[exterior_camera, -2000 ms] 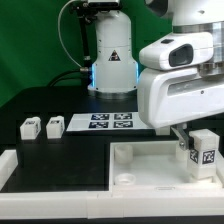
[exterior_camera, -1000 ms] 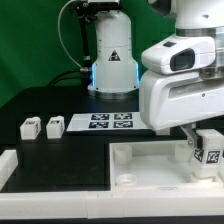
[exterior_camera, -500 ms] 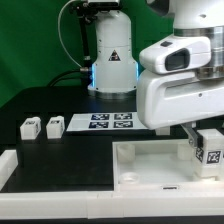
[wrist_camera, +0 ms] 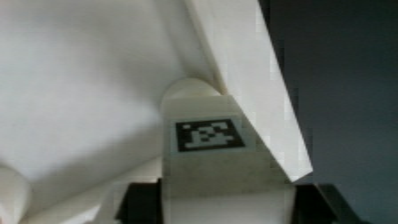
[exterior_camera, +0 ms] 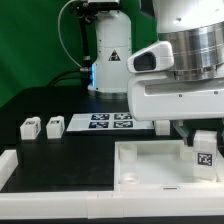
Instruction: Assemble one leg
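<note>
My gripper [exterior_camera: 203, 137] is shut on a white leg [exterior_camera: 204, 155] with a black-and-white tag, holding it over the right side of the large white square piece [exterior_camera: 150, 170] in the exterior view. In the wrist view the leg [wrist_camera: 217, 150] fills the space between the two dark fingers [wrist_camera: 146, 203], its tag facing the camera, with the white square piece [wrist_camera: 107, 80] behind it. Two more legs [exterior_camera: 30, 127] [exterior_camera: 54, 126] stand on the black table at the exterior view's left.
The marker board [exterior_camera: 108, 122] lies behind the square piece. A white rail [exterior_camera: 8, 165] runs along the exterior view's left edge. The robot base [exterior_camera: 112, 55] stands at the back.
The arm has turned and shifted slightly toward the exterior view's left, and the held leg has stayed at the same height over the square piece.
</note>
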`<state>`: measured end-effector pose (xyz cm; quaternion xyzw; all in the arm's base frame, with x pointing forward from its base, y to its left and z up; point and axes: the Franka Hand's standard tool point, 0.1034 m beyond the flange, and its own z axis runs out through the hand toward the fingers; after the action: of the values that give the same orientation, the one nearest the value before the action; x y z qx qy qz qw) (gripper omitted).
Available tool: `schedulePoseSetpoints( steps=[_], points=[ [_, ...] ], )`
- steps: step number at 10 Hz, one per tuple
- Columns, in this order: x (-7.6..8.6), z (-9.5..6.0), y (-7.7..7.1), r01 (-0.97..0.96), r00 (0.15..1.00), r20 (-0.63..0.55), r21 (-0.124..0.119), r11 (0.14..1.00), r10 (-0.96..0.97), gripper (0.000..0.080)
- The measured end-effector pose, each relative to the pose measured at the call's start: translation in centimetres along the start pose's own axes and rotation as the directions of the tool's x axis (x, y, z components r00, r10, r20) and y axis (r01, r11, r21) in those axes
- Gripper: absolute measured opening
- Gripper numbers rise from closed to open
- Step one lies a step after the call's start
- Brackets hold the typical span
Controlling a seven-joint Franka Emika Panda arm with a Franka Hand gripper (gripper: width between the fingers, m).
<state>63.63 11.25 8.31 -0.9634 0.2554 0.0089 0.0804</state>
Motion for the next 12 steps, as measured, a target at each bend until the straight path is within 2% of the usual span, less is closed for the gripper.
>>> schedulePoseSetpoints(
  steps=[2, 3, 4, 5, 6, 8, 10, 11, 12],
  points=[
    [-0.12, 0.1, -0.04, -0.209, 0.978, 0.004, 0.001, 0.978, 0.209, 0.0306],
    [-0.18, 0.19, -0.04, -0.374, 0.927, 0.003, 0.03, 0.927, 0.374, 0.0306],
    [-0.35, 0.25, 0.04, -0.537, 0.843, 0.017, 0.062, 0.841, 0.537, 0.0306],
    [-0.48, 0.33, 0.05, -0.713, 0.701, 0.056, 0.092, 0.695, 0.711, 0.0306],
    [-0.51, 0.35, -0.1, -0.802, 0.597, 0.092, 0.095, 0.589, 0.797, 0.0306],
    [-0.86, 0.4, -0.58, -0.905, 0.424, 0.127, 0.075, 0.418, 0.897, 0.0305],
    [-0.88, 0.44, -0.57, -0.9, 0.436, 0.126, 0.076, 0.429, 0.891, 0.0299],
    [-0.89, 0.44, -0.59, -0.9, 0.436, 0.126, 0.076, 0.429, 0.891, 0.0527],
    [-0.89, 0.45, -0.59, -0.897, 0.442, 0.126, 0.077, 0.435, 0.888, 0.0527]
  ],
)
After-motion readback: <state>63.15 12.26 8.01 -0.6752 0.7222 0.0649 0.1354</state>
